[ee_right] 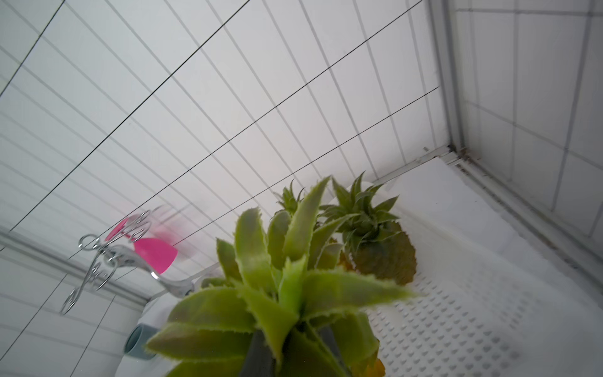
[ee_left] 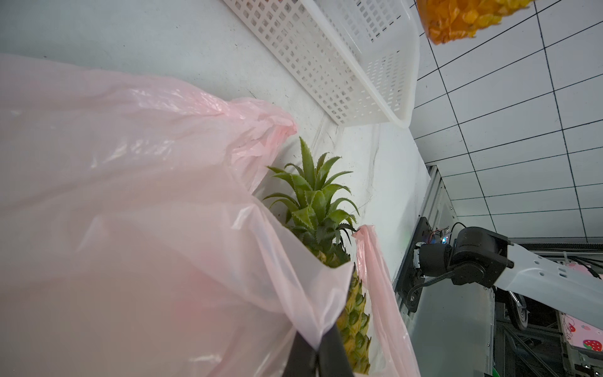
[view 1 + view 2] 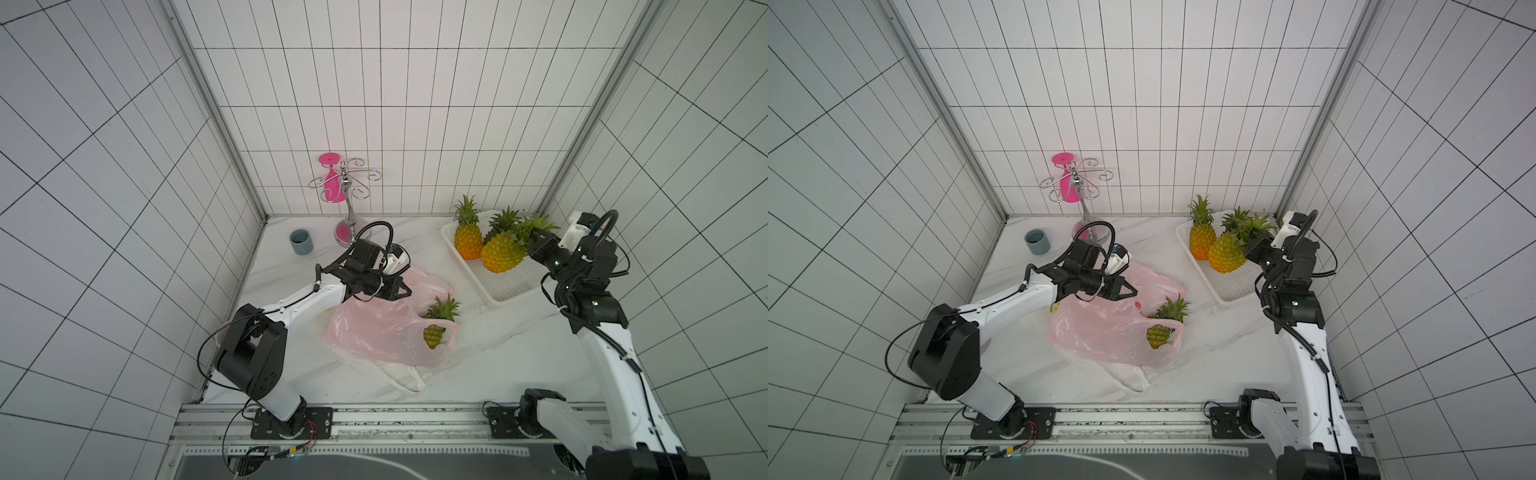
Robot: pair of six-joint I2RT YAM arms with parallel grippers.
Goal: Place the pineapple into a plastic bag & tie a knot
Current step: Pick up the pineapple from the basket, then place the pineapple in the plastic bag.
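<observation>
Spiky green crown (image 1: 277, 293), stiff leaves, fills lower centre of right wrist view; right end effector (image 1: 293, 357) clamped on it. Yellow-orange scaly pineapple (image 3: 500, 253) over white perforated basket (image 3: 511, 291), right side in a top view: likely light, rigid, prone to swing. Left end effector (image 2: 315, 357) pinches thin, slippery pink plastic bag (image 2: 130, 212); 1 small greenish pineapple (image 2: 355, 320) lies in its mouth.

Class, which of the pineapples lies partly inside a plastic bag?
The small greenish pineapple, lying on its side in the pink bag with its crown poking out. The orange pineapples are larger and at the white basket.
</observation>
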